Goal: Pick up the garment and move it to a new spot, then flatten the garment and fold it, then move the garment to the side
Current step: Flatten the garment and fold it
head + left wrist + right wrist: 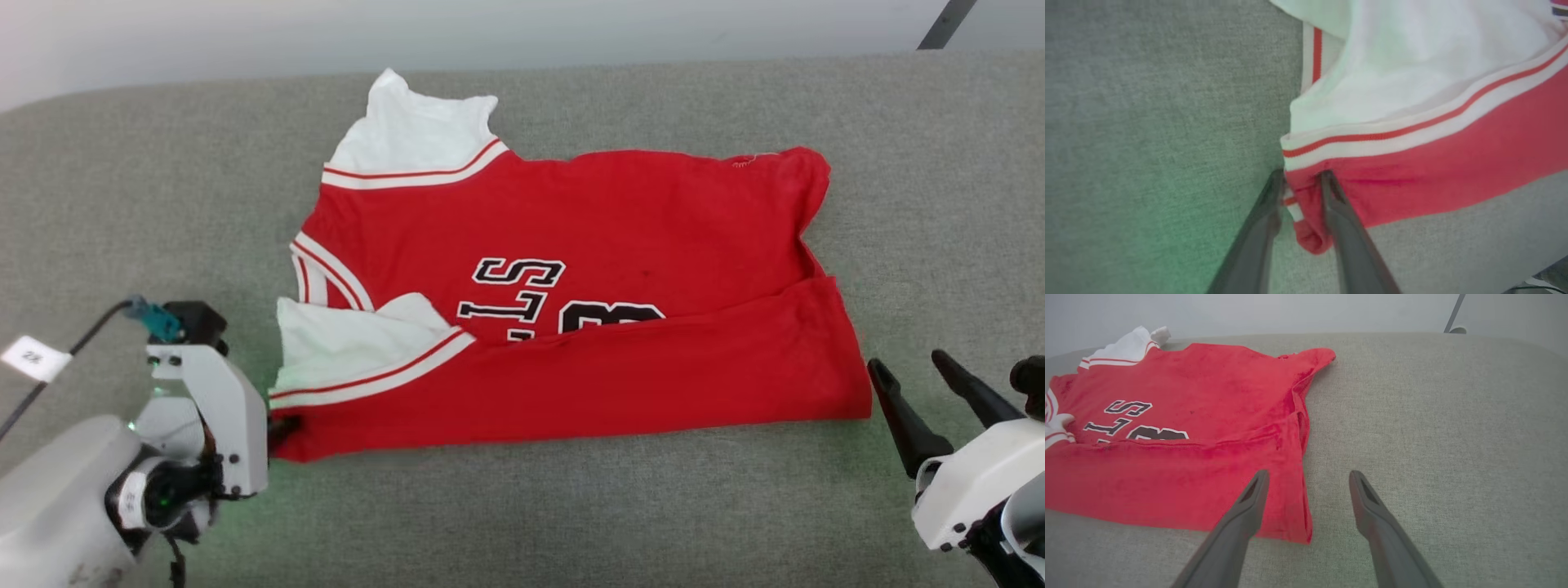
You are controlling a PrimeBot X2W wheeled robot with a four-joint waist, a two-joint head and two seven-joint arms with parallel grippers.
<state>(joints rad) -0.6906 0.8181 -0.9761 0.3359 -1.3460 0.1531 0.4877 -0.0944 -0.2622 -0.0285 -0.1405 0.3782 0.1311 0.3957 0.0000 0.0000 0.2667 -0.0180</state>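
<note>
The garment (588, 220), a red jersey with white sleeves and black lettering, lies spread across the grey cushioned surface (522, 506), neck toward the left. Its near long edge is folded up over the lower lettering. At the garment's near-left corner, my left gripper (282, 426) has its two dark fingers closed around a bunched bit of red fabric (1306, 228) just below the striped armhole trim. My right gripper (906, 363) stands open beside the garment's near-right corner (1298, 522), one finger over the red hem and the other over bare cushion, nothing between them.
The grey surface (1433, 416) runs wide to the right and along the front. Its back edge meets a pale wall (571, 33). A dark slanted pole (945, 23) shows at the far upper right. A cable with a white tag (33, 358) hangs by my left arm.
</note>
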